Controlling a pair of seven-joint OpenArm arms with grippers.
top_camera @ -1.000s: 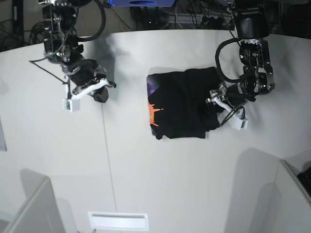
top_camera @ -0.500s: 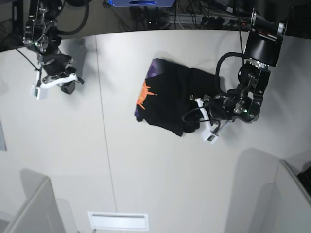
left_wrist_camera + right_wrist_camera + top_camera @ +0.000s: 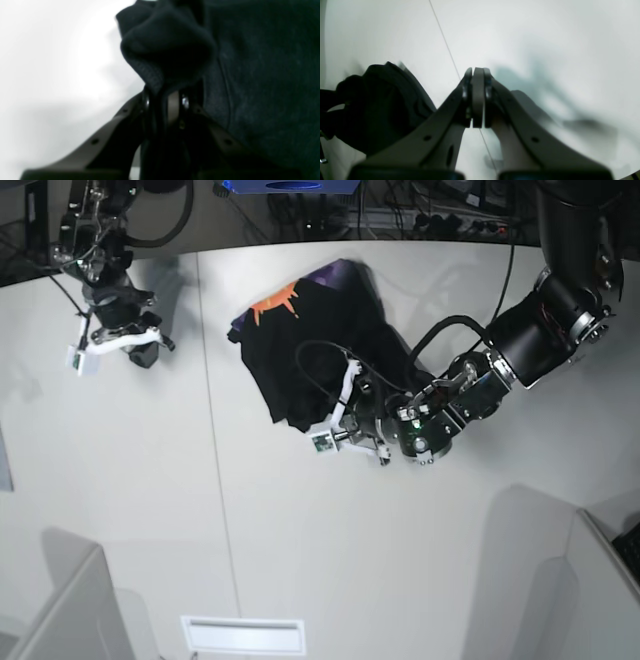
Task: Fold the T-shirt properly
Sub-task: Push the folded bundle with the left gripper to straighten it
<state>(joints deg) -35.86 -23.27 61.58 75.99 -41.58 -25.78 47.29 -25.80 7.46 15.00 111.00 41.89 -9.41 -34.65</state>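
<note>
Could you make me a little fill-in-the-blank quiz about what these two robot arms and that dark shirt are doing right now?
1. The left gripper has its jaws clamped on a bunched fold of the ____ cloth T-shirt.
2. The right gripper holds ____, its jaws pressed together above the white table.
3. In the base view, the print showing at the shirt's far edge is purple and ____.
4. In the base view, the arm gripping the shirt reaches in from the ____ side of the picture.

Missing words: black; nothing; orange; right
</note>
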